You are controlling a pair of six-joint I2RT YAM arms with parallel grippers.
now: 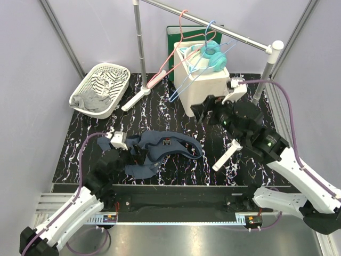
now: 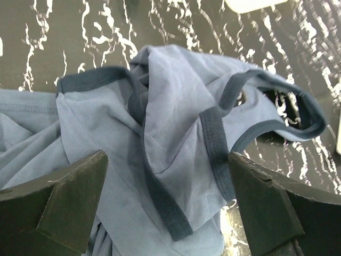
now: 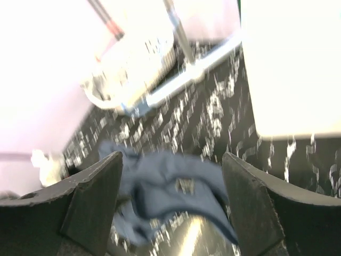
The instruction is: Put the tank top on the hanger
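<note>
Left end effector (image 2: 168, 165) is released, its jaws spread wide just above the crumpled tank top (image 1: 166, 146), which lies on the table (image 1: 90, 133). Right end effector (image 3: 170, 197), also released and empty, is raised nearby. Behind, the hanger (image 1: 212, 24) hangs on the rail (image 1: 240, 37).

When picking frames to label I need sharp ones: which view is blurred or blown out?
Right wrist: motion-blurred throughout, the top smeared and the white box washed out to plain glare. Left wrist: sharp, the cloth's seams and folds clear. Top external: sharp and evenly lit, no strong shadows.
</note>
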